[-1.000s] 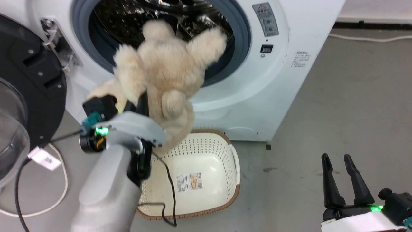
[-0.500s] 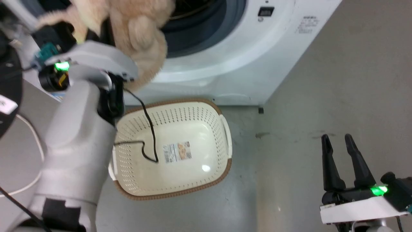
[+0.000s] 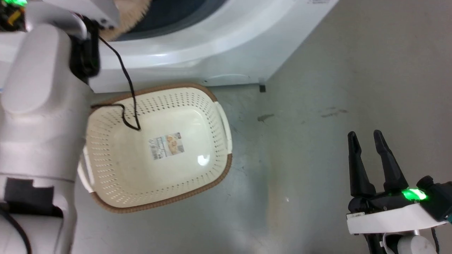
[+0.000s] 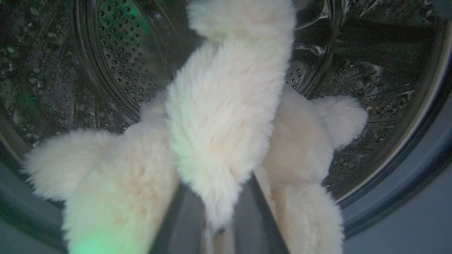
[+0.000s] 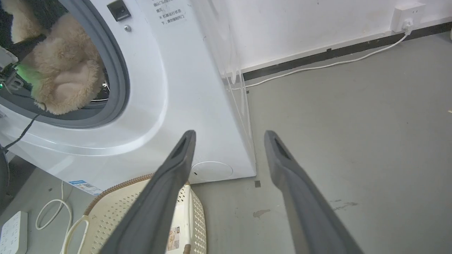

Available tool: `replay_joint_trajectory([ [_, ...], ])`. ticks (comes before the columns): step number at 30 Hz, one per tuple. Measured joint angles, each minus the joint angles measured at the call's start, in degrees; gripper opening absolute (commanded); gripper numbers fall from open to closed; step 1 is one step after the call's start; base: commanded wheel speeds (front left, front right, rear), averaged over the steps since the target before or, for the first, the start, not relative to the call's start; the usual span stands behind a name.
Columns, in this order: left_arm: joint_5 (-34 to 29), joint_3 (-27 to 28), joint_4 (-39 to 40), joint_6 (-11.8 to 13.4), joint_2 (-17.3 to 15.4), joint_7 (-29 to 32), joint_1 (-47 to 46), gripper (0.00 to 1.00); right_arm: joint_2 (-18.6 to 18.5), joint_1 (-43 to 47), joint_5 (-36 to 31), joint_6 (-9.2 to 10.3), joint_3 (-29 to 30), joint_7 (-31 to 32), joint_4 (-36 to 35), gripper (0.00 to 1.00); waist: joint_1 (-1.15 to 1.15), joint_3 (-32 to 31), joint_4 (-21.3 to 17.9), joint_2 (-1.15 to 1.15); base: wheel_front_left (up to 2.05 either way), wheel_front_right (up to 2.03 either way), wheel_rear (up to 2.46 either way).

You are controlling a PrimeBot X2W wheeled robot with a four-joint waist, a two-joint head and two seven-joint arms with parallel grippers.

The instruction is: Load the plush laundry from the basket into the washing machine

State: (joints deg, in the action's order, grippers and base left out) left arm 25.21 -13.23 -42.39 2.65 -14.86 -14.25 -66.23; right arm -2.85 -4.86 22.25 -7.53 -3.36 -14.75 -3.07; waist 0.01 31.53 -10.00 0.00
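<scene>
The washing machine (image 5: 183, 91) is standing with the basket (image 3: 212, 141) sitting on the floor (image 3: 317, 88) just before it. The plush laundry (image 4: 226, 116) is hanging in the porthole (image 5: 118, 88), your left hand (image 4: 216, 225) grasping it; your right hand (image 3: 364, 134) is hovering released.

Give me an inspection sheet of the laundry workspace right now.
Surface: grey floor, a few dark stains.
Job's things: plush laundry at the porthole of the washing machine, before the drum; basket on the floor in front.
Clutter: power strip on the floor.
Grippers: left gripper shut on the plush laundry; right gripper open, holding nothing.
Cables: black cable hangs over the basket; white cord runs to a wall socket.
Surroundings: white wall, dark skirting.
</scene>
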Motion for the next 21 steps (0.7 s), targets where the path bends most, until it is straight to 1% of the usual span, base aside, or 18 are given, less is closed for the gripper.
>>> replay_joint_trajectory([
  [4,-1.4,-0.3,-1.1,-0.3,-1.7,0.0,-3.8,0.00,0.0,-0.3,0.7,0.00,-0.7,0.0,-0.6,1.00,0.00,2.2,-2.1,0.00,0.00,0.00,0.00],
  [5,-1.4,-0.3,-1.1,-0.3,-1.7,0.0,-3.8,0.00,0.0,-0.3,0.7,0.00,-0.7,0.0,-0.6,1.00,0.00,2.2,-2.1,0.00,0.00,0.00,0.00],
  [6,-1.6,-0.4,-1.6,-0.3,-2.5,0.0,-5.4,0.00,0.0,-0.4,1.1,0.00,-1.0,0.0,-0.8,1.00,0.00,3.0,-3.0,0.00,0.00,0.00,0.00],
  [7,-1.6,-0.4,-1.6,-0.3,-2.5,0.0,-5.4,0.00,0.0,-0.4,1.1,0.00,-1.0,0.0,-0.8,1.00,0.00,3.0,-3.0,0.00,0.00,0.00,0.00],
  [8,-2.0,-0.5,-2.1,-0.3,-3.3,0.1,-7.1,0.00,0.0,-0.4,1.3,0.00,-1.2,0.0,-1.0,1.00,0.00,3.7,-4.0,0.00,0.00,0.00,0.00],
  [11,-2.6,-0.8,-2.4,-0.3,-4.1,0.3,-8.8,0.00,0.0,-0.4,1.5,0.00,-1.5,0.0,-1.3,1.00,0.00,4.5,-4.8,0.00,0.00,0.00,0.00],
  [13,-4.0,-1.6,-2.6,-0.3,-5.7,1.4,-11.4,0.00,0.0,-0.5,2.0,0.00,-1.8,0.0,-1.8,1.00,0.00,5.7,-6.1,0.00,0.00,0.00,0.00],
  [14,-4.0,-1.6,-2.6,-0.3,-5.7,1.4,-11.4,0.00,0.0,-0.5,2.0,0.00,-1.8,0.0,-1.8,1.00,0.00,5.7,-6.1,0.00,0.00,0.00,0.00],
  [15,-4.8,-2.2,-2.7,-0.3,-6.8,2.0,-12.8,0.00,0.0,-0.5,2.4,0.00,-2.1,0.0,-2.1,1.00,0.00,6.6,-7.0,0.00,0.00,0.00,0.00],
  [16,-4.8,-2.2,-2.7,-0.3,-6.8,2.0,-12.8,0.00,0.0,-0.5,2.4,0.00,-2.1,0.0,-2.1,1.00,0.00,6.6,-7.0,0.00,0.00,0.00,0.00],
  [17,-5.6,-2.8,-2.8,-0.3,-7.9,2.7,-14.1,0.00,0.0,-0.5,2.8,0.00,-2.3,0.0,-2.5,1.00,0.00,7.4,-8.0,0.00,0.00,0.00,0.00],
  [21,-6.1,-3.1,-2.8,-0.3,-9.2,3.9,-15.8,0.00,0.0,-0.5,3.3,0.00,-2.7,0.0,-3.1,1.00,0.00,8.7,-9.3,0.00,0.00,0.00,0.00],
])
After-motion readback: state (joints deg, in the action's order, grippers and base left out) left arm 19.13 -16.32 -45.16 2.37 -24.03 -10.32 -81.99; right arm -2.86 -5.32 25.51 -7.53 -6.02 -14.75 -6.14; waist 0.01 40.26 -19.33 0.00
